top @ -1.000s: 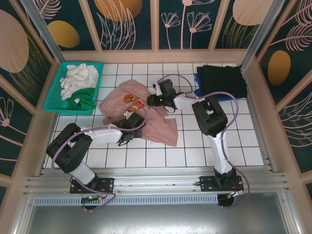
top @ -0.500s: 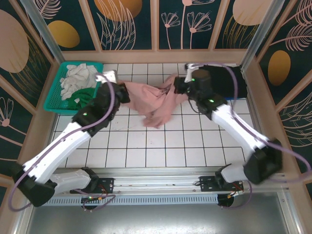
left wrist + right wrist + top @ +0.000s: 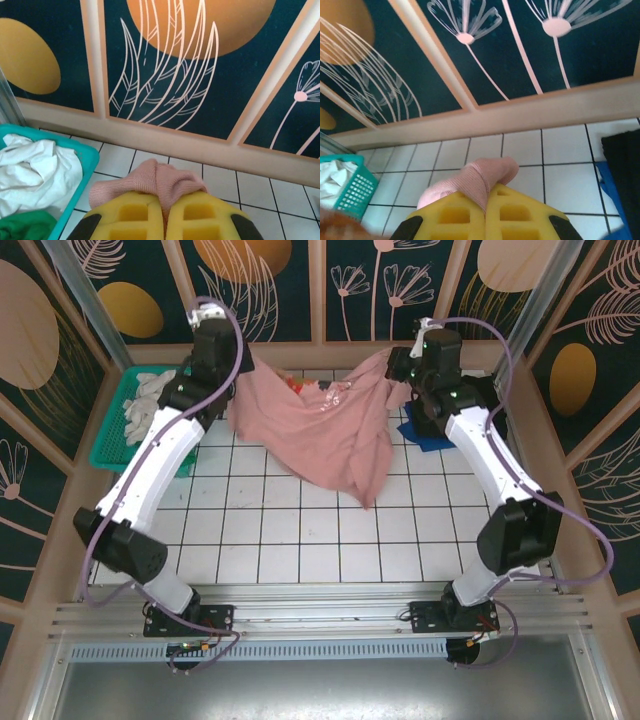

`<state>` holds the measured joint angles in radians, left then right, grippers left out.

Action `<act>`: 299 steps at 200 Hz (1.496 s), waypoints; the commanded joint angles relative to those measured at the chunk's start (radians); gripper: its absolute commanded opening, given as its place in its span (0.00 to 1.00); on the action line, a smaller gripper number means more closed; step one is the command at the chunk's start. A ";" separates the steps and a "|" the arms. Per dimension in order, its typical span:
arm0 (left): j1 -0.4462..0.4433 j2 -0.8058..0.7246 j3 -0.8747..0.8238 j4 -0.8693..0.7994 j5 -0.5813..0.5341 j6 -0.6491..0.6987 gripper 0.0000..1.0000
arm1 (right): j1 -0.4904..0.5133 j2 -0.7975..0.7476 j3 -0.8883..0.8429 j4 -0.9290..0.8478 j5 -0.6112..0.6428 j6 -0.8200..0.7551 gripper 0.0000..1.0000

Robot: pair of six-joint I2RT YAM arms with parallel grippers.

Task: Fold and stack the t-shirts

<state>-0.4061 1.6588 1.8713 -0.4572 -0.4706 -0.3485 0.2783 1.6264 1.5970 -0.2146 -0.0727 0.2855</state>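
A dusty-pink t-shirt [image 3: 330,435] hangs spread between both arms near the back wall, its lower corner drooping toward the tiles. My left gripper [image 3: 238,362] is shut on its left top edge; a bunch of pink cloth [image 3: 156,181] pokes out between the yellow fingers [image 3: 131,217]. At the right top edge my right gripper [image 3: 405,365] is shut too, with pink cloth [image 3: 481,182] pinched in its yellow fingers [image 3: 515,215]. White and green t-shirts [image 3: 150,410] lie in the teal basket [image 3: 110,445]. Black and blue t-shirts [image 3: 480,400] lie folded at the back right.
The teal basket [image 3: 80,165] stands at the back left by the wall. The patterned back wall [image 3: 320,290] and side panels close in the tiled table [image 3: 300,540]. Bare tiles stretch in front of the hanging shirt.
Both arms have lifted the pink shirt off the table and carried it toward the back wall, pulling apart so it hangs spread out. The right gripper closed on the cloth during this.
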 commanded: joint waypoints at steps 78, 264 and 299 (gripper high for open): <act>0.012 -0.410 -0.516 0.166 0.017 -0.031 0.15 | -0.019 -0.136 -0.173 0.176 -0.082 0.025 0.01; 0.065 0.194 -0.724 0.296 0.316 -0.166 0.70 | 0.101 0.016 -0.686 0.246 0.289 0.090 0.69; 0.067 0.269 -0.688 0.290 0.301 -0.156 0.34 | 0.055 0.087 -0.585 0.194 0.356 0.046 0.65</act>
<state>-0.3405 1.9018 1.1442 -0.1993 -0.1738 -0.5083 0.3656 1.6760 0.9318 -0.0330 0.1802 0.3470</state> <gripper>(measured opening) 0.404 0.658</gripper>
